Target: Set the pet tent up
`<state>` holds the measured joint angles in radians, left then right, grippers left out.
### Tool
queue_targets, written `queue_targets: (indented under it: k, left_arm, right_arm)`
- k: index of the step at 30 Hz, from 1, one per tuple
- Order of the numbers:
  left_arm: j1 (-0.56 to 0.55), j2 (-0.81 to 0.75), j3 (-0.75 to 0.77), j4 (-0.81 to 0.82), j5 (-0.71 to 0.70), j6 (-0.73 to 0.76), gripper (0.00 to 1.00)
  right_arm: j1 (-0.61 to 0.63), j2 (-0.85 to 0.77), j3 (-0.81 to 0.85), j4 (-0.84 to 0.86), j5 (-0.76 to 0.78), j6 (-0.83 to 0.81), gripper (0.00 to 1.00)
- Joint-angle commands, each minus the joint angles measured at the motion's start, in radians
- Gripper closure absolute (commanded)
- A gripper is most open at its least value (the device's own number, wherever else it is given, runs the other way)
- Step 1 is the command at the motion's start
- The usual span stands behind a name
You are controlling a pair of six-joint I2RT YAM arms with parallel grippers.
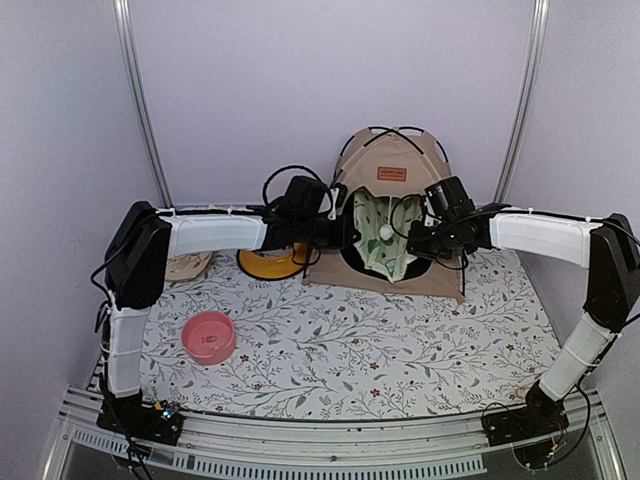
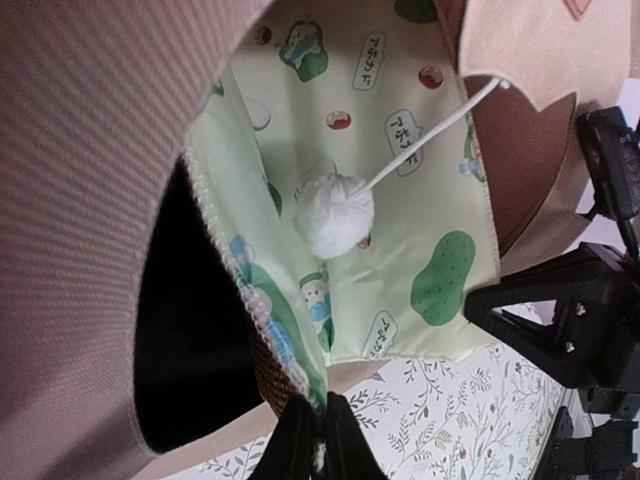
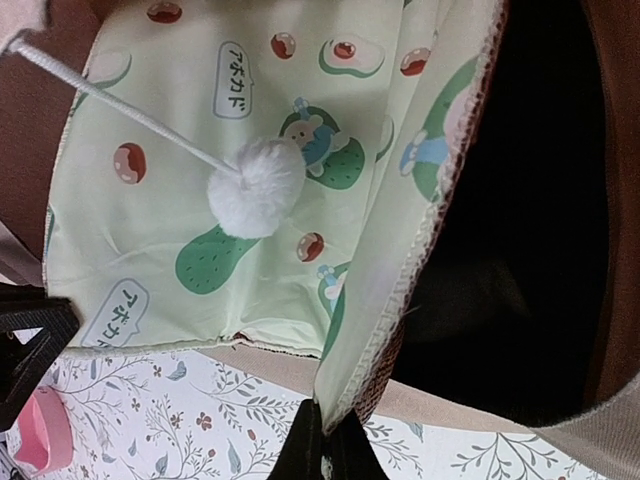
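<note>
The pet tent stands at the back of the table, tan with black crossing poles and a brown label. A cream mat with green prints hangs folded in its opening, behind a white pompom on a cord. My left gripper is at the opening's left side and is shut on the mat's stitched edge. My right gripper is at the right side and is shut on the mat's other edge. The mat fills both wrist views, with dark tent interior beside it.
A yellow feeder lies left of the tent, partly under my left arm. A pink bowl sits at the front left. A beige item lies by the left arm. A floral cloth covers the table.
</note>
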<state>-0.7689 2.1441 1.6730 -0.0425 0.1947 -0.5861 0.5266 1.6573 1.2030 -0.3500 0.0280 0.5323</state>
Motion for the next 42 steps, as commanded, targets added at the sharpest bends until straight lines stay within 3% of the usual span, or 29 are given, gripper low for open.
queue_targets:
  k: [1,15,29,35,42]
  left_arm:
    - [0.011,0.033,0.046,-0.012,-0.003,0.018,0.93]
    - [0.012,-0.021,0.064,-0.003,-0.033,0.033,0.93]
    - [0.013,-0.109,-0.074,0.095,-0.042,-0.012,0.95]
    - [0.014,-0.105,-0.091,0.082,-0.038,-0.008,0.95]
    - [0.014,-0.014,0.009,-0.010,-0.061,0.018,0.94]
  right_arm:
    - [-0.002,0.046,-0.013,0.032,0.025,-0.021,0.95]
    - [-0.002,0.024,0.048,-0.009,0.123,-0.053,0.97]
    - [-0.001,0.029,0.084,-0.009,0.187,-0.062,0.98]
    - [-0.001,-0.017,0.055,0.078,0.089,-0.058,0.99]
    - [-0.001,-0.025,0.015,0.149,0.039,-0.049,0.99]
